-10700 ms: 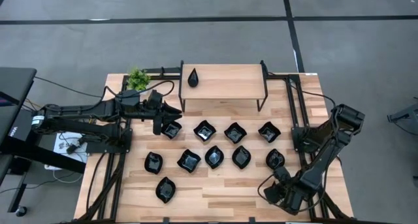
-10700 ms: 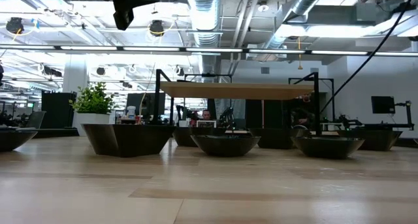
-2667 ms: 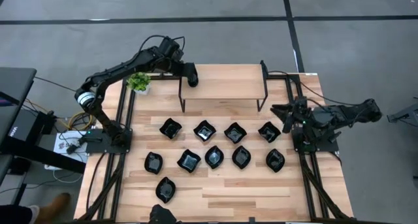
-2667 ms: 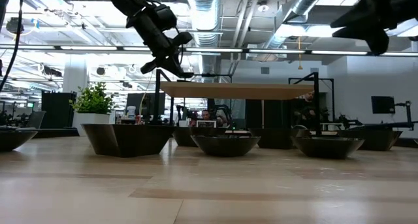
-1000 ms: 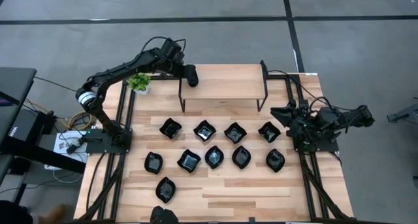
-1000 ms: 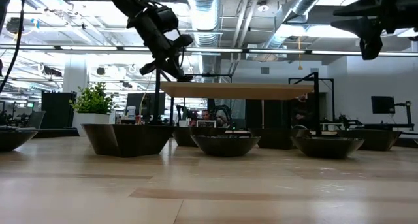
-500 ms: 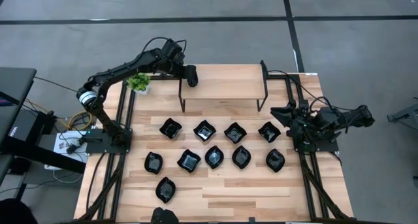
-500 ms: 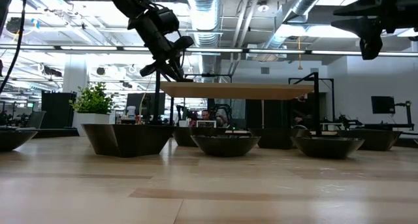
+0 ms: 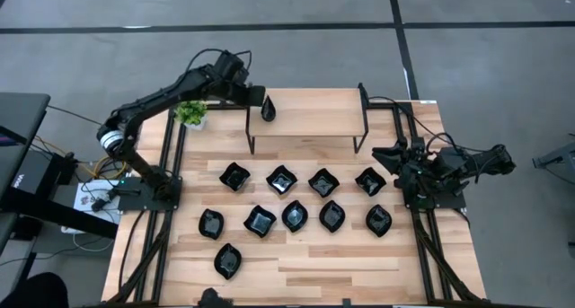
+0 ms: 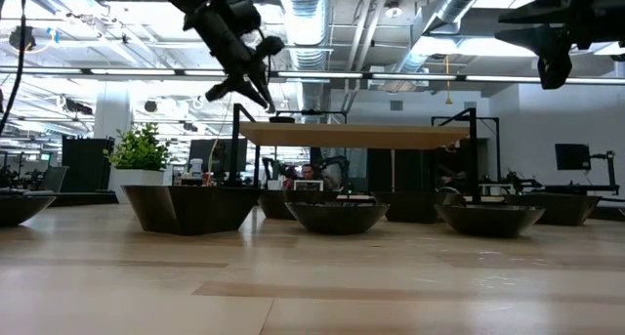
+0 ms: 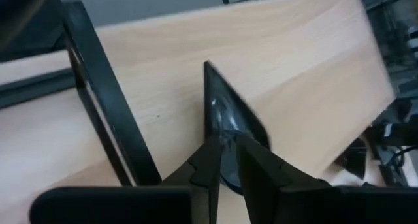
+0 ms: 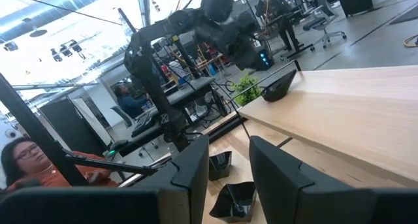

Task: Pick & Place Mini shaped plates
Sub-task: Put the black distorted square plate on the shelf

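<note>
**Teardrop plate on the shelf, just ahead of the left jaws**

High view: the left gripper (image 9: 256,97) hangs over the left end of the raised wooden shelf (image 9: 314,115) at the far side of the table (image 9: 314,274). The teardrop plate (image 9: 268,110) lies on the shelf board just beside the gripper's tip, toward the shelf's middle. Ten more mini plates sit on the table in front of the shelf: a row of four (image 9: 281,179), a row of five (image 9: 295,215) and a single one (image 9: 227,260) nearest the front edge. The right gripper (image 9: 395,155) waits above the table's right edge, near the rightmost plate of the row of four. A small green plant (image 9: 190,111) stands at the far left corner.

Low view: the left gripper (image 10: 264,96) points down at the shelf's (image 10: 356,135) left end from above. The right gripper (image 10: 552,71) hangs high on the right. Table plates (image 10: 337,216) line the foreground.

Left wrist view: the two fingers (image 11: 208,168) stand only narrowly apart. The teardrop plate (image 11: 225,110) lies flat on the board directly ahead, its near end at the fingertips. Whether it touches them I cannot tell.

Right wrist view: the right gripper (image 12: 225,149) has its jaws spread with nothing between them. Far off, the teardrop plate (image 12: 277,90) rests on the shelf under the left arm (image 12: 222,21). A person (image 12: 26,162) sits beyond the table.
</note>
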### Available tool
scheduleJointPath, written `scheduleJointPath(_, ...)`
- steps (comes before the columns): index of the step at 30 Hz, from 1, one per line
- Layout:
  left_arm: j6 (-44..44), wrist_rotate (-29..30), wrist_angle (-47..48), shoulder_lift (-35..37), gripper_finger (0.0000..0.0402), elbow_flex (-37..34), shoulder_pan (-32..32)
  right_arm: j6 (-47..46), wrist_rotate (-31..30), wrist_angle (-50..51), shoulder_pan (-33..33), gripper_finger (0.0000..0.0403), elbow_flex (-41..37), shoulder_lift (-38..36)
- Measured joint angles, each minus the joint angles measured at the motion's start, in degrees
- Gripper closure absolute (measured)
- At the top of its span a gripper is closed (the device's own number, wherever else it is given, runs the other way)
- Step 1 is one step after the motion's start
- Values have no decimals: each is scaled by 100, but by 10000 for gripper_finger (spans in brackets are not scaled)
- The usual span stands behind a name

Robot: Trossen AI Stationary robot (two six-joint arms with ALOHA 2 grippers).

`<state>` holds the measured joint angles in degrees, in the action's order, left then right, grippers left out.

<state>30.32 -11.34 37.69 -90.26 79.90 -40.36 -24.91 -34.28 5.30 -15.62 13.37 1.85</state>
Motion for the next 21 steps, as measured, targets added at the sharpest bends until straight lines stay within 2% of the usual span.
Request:
scheduleJointPath(3, 50, 18, 12, 390, 350, 0, 42, 0, 1, 0, 0, 296, 0, 0)
scheduleJointPath(6, 21, 43, 392, 882, 353, 0, 363, 0, 54, 0, 0, 296, 0, 0)
scheduleJointPath(10, -175, 130, 506, 1634, 362, -336, 1383, -117, 124, -87, 0, 296, 0, 2)
scheduleJointPath(14, -142, 812, 441, 2338, 370, -903, 2490, -199, 124, -318, 4, 296, 0, 2)
scheduleJointPath(17, 40, 1358, -3, 2833, 374, -1415, 3214, -201, 102, -574, 4, 296, 0, 0)
scheduleJointPath(21, 192, 1780, -933, 3393, 378, -2201, 4006, -204, 106, -761, 4, 296, 0, 2)
